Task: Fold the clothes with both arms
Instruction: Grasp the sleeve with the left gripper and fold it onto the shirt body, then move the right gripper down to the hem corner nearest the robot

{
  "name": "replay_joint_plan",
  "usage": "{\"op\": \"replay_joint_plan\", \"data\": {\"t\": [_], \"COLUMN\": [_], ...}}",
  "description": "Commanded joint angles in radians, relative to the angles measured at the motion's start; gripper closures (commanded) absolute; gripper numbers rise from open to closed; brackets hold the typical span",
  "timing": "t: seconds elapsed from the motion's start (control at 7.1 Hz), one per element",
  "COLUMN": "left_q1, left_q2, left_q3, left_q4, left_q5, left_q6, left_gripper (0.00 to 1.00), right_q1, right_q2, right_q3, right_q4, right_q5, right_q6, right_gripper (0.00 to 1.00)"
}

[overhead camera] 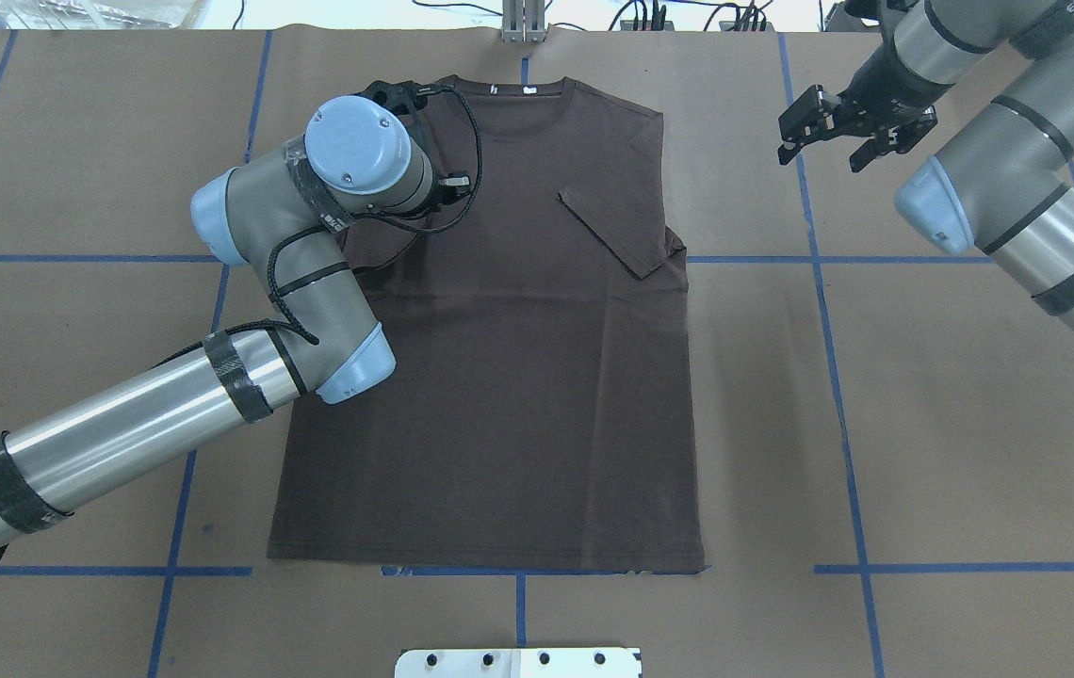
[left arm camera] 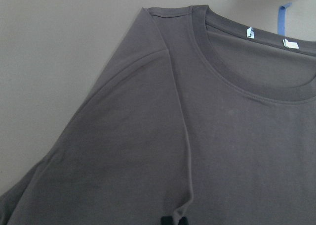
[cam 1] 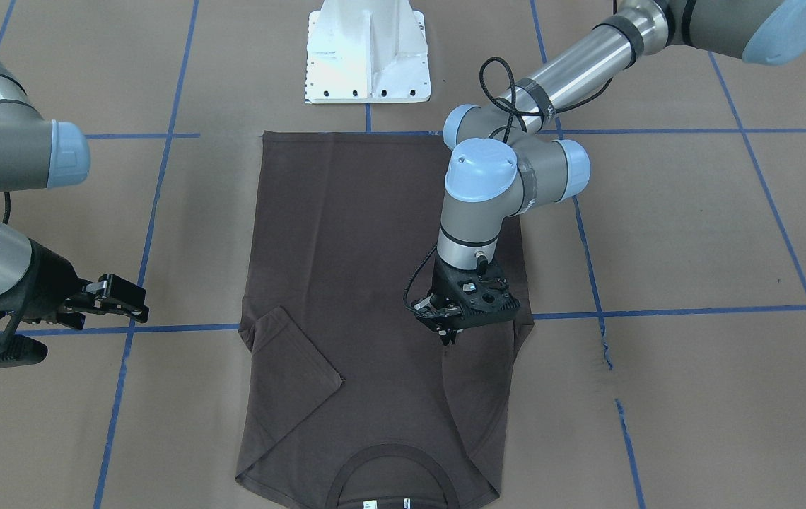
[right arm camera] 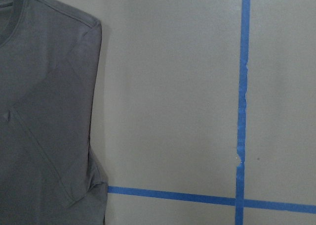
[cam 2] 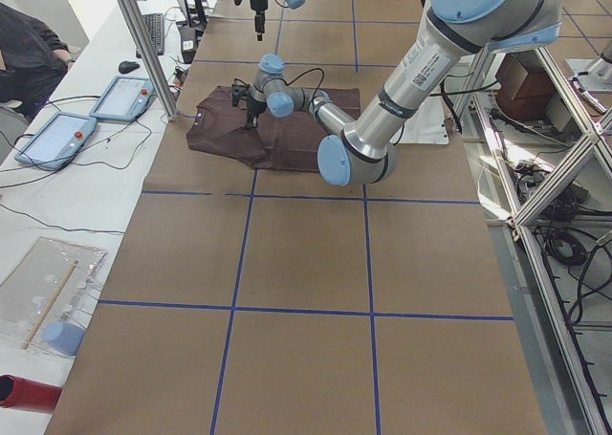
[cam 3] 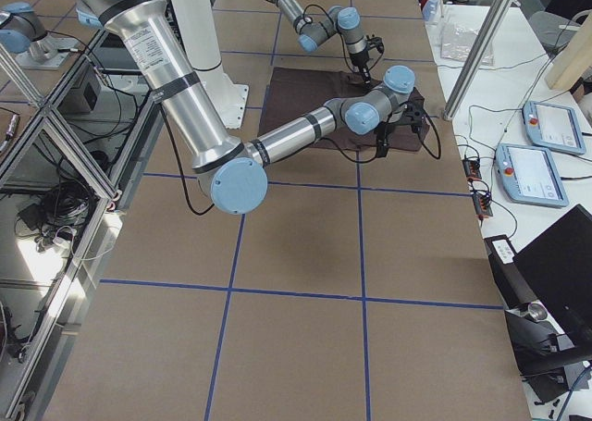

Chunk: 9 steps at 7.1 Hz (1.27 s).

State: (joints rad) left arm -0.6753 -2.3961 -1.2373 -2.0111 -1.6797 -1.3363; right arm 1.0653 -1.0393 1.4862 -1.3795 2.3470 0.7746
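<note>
Two arms, one T-shirt. The left arm (overhead camera: 122, 433) reaches over the dark brown T-shirt (overhead camera: 518, 395) — its end effector (cam 1: 450, 338) pinching fabric near one sleeve. The shirt lies flat mid-desk, its other sleeve folded inward. The right end effector (overhead camera: 820, 141) hovers alongside, fingers spread. The desk (overhead camera: 951, 452) is brown with a grid of blue tape lines (overhead camera: 838, 377) — two tablets (cam 2: 54, 139) sit on a side bench.

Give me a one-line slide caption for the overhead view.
Left gripper pinches the brown T-shirt at its folded-in sleeve; right gripper hovers open beside it.
</note>
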Motion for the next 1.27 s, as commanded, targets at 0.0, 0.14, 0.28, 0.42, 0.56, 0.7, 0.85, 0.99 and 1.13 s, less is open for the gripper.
{"op": "replay_joint_plan", "data": {"t": [0.0,0.14,0.28,0.42,0.56,0.7,0.85,0.99,1.13], "left_q1": [-0.003,-0.003,-0.003,-0.003,0.000,0.000,0.003,0.002,0.003], "left_q2": [0.005,0.017,0.046,0.111,0.162,0.216,0.286,0.325,0.357], "left_q3": [-0.010,-0.028,-0.103,-0.211,-0.350,-0.438,-0.518,-0.562,-0.589], "left_q4": [-0.052,-0.049,-0.019,0.048,0.148,0.187,0.186,0.187,0.186], "left_q5": [-0.006,-0.050,-0.067,-0.089,-0.089,-0.095,-0.097,-0.097,-0.098], "left_q6": [0.003,0.008,0.011,0.066,0.136,0.187,0.202,0.203,0.203], "left_gripper": [0.00,0.00,0.00,0.00,0.00,0.00,0.00,0.00,0.00], "right_q1": [-0.001,-0.002,-0.014,-0.053,-0.162,-0.277,-0.421,-0.574,-0.732], "right_q2": [-0.001,-0.011,-0.040,-0.095,-0.188,-0.253,-0.277,-0.291,-0.333], "right_q3": [0.002,0.017,0.066,0.165,0.316,0.430,0.504,0.547,0.572], "right_q4": [0.000,0.002,0.002,0.002,0.004,0.005,0.010,0.032,0.063], "right_q5": [0.000,0.000,-0.003,-0.032,-0.148,-0.247,-0.362,-0.502,-0.655], "right_q6": [0.000,0.015,0.064,0.140,0.231,0.403,0.557,0.715,0.815], "right_gripper": [0.00,0.00,0.00,0.00,0.00,0.00,0.00,0.00,0.00]}}
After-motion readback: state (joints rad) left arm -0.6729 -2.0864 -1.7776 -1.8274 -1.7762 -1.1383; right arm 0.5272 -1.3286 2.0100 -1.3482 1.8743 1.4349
